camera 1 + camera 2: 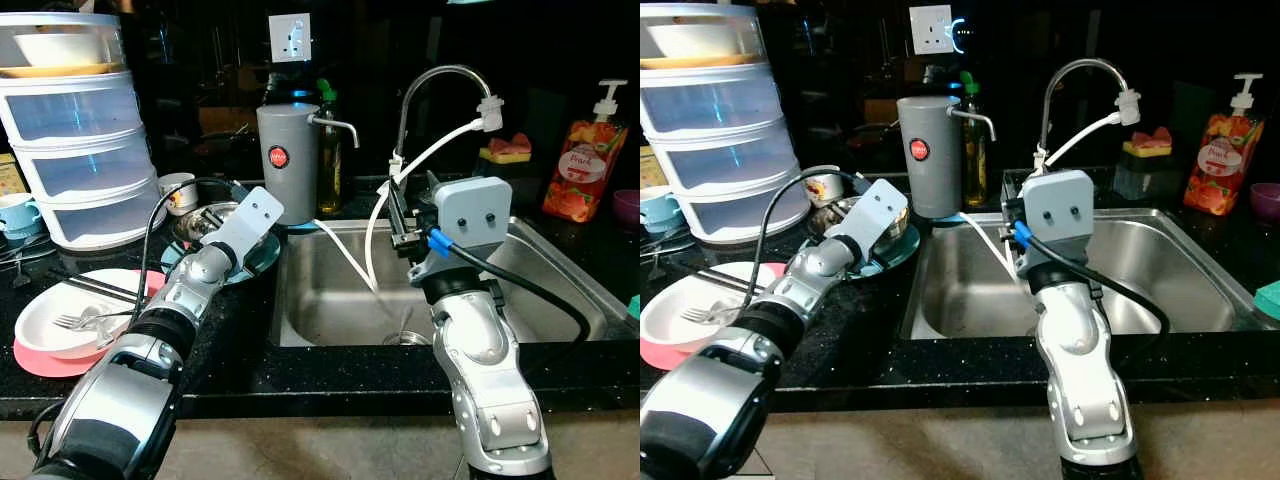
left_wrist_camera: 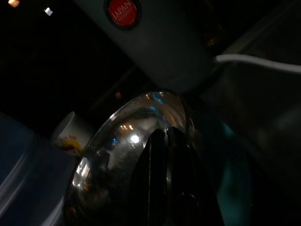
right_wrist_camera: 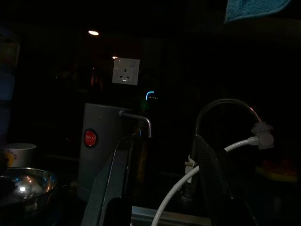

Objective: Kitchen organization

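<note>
Left wrist view: left gripper (image 2: 164, 141) closed but empty near steel bowl (image 2: 122, 160)

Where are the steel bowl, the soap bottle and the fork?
steel bowl (image 2: 117, 155), left wrist view, on its shiny outer wall
soap bottle (image 1: 585, 165), left eye view, on the orange label at mid-body
fork (image 1: 78, 321), left eye view, on the tines end lying in the white plate

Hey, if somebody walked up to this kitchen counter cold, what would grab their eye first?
Likely the steel sink in the middle, with the right gripper held open above it, facing the curved faucet. Next, the left gripper reaches to a shiny metal bowl on a teal plate beside the grey water filter, fingers shut but empty.
</note>
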You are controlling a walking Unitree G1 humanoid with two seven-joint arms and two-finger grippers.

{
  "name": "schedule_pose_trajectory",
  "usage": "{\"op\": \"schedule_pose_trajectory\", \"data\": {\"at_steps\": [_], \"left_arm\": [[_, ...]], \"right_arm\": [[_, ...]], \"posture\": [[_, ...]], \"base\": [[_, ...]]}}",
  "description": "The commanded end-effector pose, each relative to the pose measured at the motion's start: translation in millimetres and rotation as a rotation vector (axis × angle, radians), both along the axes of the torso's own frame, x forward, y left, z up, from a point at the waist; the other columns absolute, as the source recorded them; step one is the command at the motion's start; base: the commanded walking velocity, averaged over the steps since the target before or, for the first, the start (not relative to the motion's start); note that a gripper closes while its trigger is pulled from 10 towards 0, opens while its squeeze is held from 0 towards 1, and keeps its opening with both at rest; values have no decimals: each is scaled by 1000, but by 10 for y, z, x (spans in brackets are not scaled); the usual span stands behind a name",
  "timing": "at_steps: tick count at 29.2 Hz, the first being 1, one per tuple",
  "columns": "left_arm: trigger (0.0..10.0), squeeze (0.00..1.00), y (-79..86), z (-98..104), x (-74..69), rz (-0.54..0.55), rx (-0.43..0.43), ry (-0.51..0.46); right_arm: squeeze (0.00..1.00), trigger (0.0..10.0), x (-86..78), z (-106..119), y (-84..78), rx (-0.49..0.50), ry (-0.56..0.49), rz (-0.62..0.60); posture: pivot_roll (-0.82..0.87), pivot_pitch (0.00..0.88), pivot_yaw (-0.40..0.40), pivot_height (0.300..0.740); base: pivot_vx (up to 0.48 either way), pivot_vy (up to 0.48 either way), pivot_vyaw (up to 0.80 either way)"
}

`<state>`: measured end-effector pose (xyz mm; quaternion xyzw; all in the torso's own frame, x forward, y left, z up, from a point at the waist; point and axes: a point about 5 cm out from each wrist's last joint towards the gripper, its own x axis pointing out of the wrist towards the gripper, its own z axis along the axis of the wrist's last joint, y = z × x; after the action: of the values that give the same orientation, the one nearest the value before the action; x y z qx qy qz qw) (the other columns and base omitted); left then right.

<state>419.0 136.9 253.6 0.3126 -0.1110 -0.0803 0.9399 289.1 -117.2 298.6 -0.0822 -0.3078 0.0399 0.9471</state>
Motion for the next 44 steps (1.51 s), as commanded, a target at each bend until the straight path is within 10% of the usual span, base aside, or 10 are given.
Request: {"op": "schedule_pose_trajectory", "data": {"at_steps": [1, 11, 16, 26, 27, 28, 34, 40, 42, 44], "left_arm": [[10000, 0, -95, 392, -85, -52, 0, -273], [10000, 0, -730, 447, -402, -404, -146, -364], [10000, 0, -906, 162, -401, -497, -351, -122], [10000, 20, -793, -378, -222, -351, -349, 297], [10000, 714, -799, -412, -227, -365, -390, 338], [10000, 1000, -805, -431, -235, -378, -421, 366], [10000, 1000, -823, -479, -265, -434, -480, 443], [10000, 976, -384, -5, -71, -264, -302, 242], [10000, 0, -152, 154, -12, -188, -232, 207], [10000, 0, -62, 204, 3, -169, -210, 203]], "right_arm": [[0, 10000, -13, 3, 21, 4, 1, 10], [0, 10000, -6, 1, 41, 5, 2, 17], [0, 10000, -10, 9, 30, -27, -7, 5], [0, 10000, 11, 4, -188, -118, -15, -71], [0, 10000, 14, -2, -199, -105, -9, -69], [0, 10000, 16, -7, -202, -95, -4, -66], [0, 10000, 20, 2, -167, -86, -6, -47], [0, 10000, 20, 13, -114, -116, -15, -10], [0, 10000, 19, 53, -97, -117, -26, 30], [0, 10000, 16, 82, -82, -114, -35, 61]], "posture": [[-73, 0, 25, 740], [-73, 0, 25, 740], [-79, 0, 28, 740], [-76, 0, 28, 740], [-76, 0, 28, 740], [-76, 0, 28, 740], [-73, 0, 28, 740], [-64, 0, 27, 740], [-54, 0, 25, 740], [-51, 0, 27, 740]], "base": [[0, 0, 0], [0, 0, 0], [0, 0, 0], [0, 0, 0], [0, 0, 0], [0, 0, 0], [0, 0, 0], [0, 0, 0], [0, 0, 0], [0, 0, 0]]}}
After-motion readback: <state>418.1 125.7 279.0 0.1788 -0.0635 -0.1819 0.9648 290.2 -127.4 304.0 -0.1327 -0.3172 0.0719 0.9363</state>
